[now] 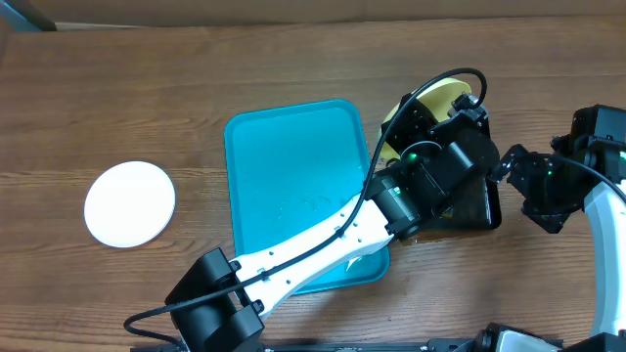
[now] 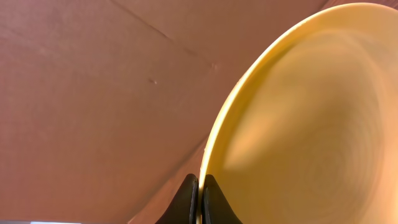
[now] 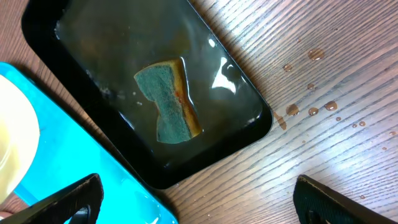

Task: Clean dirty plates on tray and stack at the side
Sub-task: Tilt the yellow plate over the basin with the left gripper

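Note:
The turquoise tray (image 1: 293, 186) lies mid-table with nothing on it. My left gripper (image 1: 430, 137) is shut on the rim of the pale yellow plate (image 1: 442, 98), which it holds tilted over the black tray (image 1: 484, 210). In the left wrist view the fingertips (image 2: 189, 196) pinch the plate's (image 2: 311, 124) edge. A white plate (image 1: 129, 203) rests on the table far to the left. My right gripper (image 3: 199, 199) hangs open and empty over the wood beside the black tray (image 3: 249, 130), where a green-and-yellow sponge (image 3: 168, 102) lies in water. A pale plate's edge (image 3: 15, 146) shows at the left.
The turquoise tray's corner (image 3: 68, 149) lies beside the black tray. Water drops (image 3: 314, 81) dot the wood to the right of it. My right arm (image 1: 553, 186) stands at the table's right side, and my left arm (image 1: 293, 259) crosses the turquoise tray's near left corner.

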